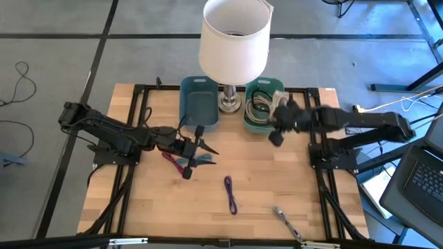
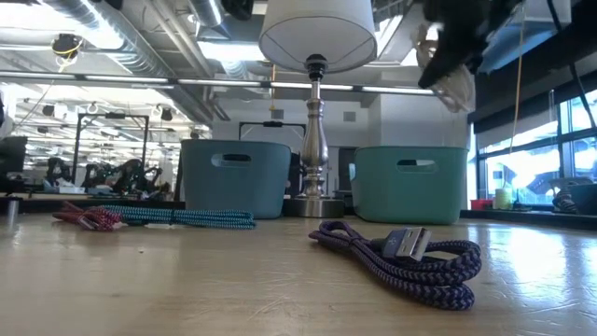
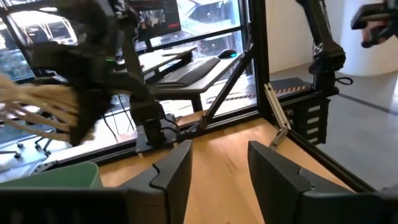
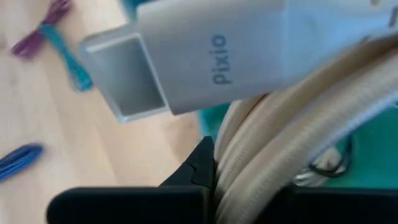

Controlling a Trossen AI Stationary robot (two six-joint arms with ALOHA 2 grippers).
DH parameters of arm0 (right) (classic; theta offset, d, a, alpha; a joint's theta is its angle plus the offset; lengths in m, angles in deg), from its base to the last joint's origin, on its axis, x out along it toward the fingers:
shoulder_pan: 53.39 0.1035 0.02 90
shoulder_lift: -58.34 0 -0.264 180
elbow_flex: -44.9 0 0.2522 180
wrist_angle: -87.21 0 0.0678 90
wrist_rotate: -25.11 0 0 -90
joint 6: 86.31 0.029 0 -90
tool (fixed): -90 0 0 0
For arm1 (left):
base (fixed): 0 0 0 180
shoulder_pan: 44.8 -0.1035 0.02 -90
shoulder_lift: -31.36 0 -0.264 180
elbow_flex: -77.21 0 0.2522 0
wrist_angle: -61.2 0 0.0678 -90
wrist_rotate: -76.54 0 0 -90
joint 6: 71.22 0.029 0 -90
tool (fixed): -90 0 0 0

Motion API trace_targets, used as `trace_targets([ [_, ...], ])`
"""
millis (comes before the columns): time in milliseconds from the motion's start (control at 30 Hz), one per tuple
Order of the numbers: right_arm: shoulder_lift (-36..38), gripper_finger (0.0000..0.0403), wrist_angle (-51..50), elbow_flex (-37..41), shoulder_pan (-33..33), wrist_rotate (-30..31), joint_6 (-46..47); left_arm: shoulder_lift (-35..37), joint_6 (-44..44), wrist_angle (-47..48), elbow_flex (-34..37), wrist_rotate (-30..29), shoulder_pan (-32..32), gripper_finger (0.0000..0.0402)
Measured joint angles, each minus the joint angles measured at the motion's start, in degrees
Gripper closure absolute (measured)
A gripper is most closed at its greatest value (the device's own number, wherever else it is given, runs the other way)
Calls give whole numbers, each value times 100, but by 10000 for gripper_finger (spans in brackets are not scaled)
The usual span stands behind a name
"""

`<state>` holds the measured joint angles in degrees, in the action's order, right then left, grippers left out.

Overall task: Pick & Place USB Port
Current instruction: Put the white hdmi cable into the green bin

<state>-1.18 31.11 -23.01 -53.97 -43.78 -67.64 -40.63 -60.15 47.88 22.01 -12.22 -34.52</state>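
We count two plastic bins, one blue [image 1: 199,102] and one teal [image 1: 271,90], one white-shaded lamp [image 1: 234,38], and four loose cables: purple [image 1: 230,194], red [image 1: 170,160], teal [image 1: 199,161], grey [image 1: 285,220].

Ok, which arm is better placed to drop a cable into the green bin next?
The right. Its gripper holds a cream cable at the green bin. The left gripper is open and empty over the teal and red cables, farther away.
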Motion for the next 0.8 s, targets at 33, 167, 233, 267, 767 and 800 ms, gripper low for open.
trace_targets([
  [33,10,390,158,0,-307,-244,-214,0,0,30,0,-39,12,254],
  [167,-182,390,932,0,-1419,-1530,-1013,0,0,38,0,-79,22,253],
  [233,-396,390,1021,0,-1862,-1981,-1226,0,0,42,0,-87,22,252],
  [267,-533,390,1017,0,-2047,-2137,-1280,0,0,42,0,-88,22,252],
  [767,-2358,390,1055,0,-2867,-2602,-2136,0,11,429,0,-461,20,258],
  [800,-2406,390,1126,0,-2913,-2600,-2179,0,11,431,0,-464,20,258],
])
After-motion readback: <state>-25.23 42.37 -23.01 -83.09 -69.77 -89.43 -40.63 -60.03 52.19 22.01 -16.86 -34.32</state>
